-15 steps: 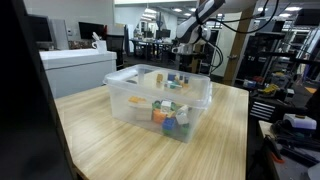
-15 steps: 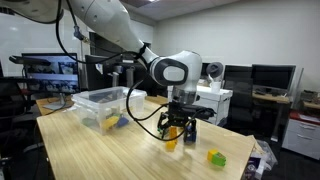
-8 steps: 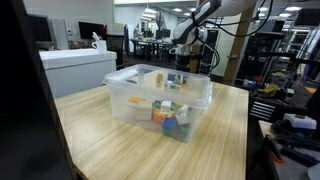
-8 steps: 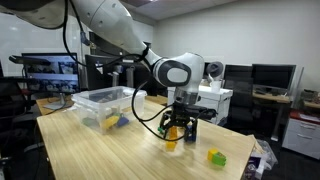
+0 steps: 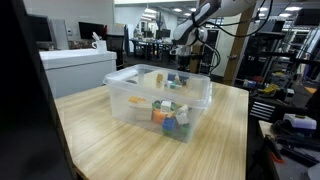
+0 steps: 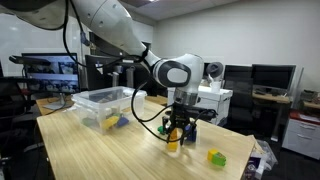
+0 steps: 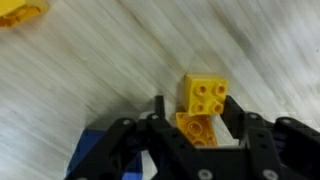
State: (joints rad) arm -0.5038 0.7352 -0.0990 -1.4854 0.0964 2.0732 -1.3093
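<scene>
Across the light wooden surface (image 6: 90, 150), seen in both exterior views, the white arm (image 6: 110, 30) reaches down toward the end opposite the clear plastic bin (image 6: 100, 97). That bin stands well apart from the arm's working end and holds a jumble of coloured toy pieces (image 5: 170, 115). The gripper (image 6: 174, 138) points straight down, low over the surface, its fingers (image 7: 160, 108) standing on either side of a yellow studded block (image 7: 203, 95) that rests on the wood. One finger sits close against the block and the other stands clear of it, but I cannot tell whether the close one presses on it. A darker orange-yellow face shows just beneath it between the fingers; whether that is a second piece is unclear. A green and yellow block (image 6: 216, 157) lies nearer the surface's end corner, some distance from the gripper.
</scene>
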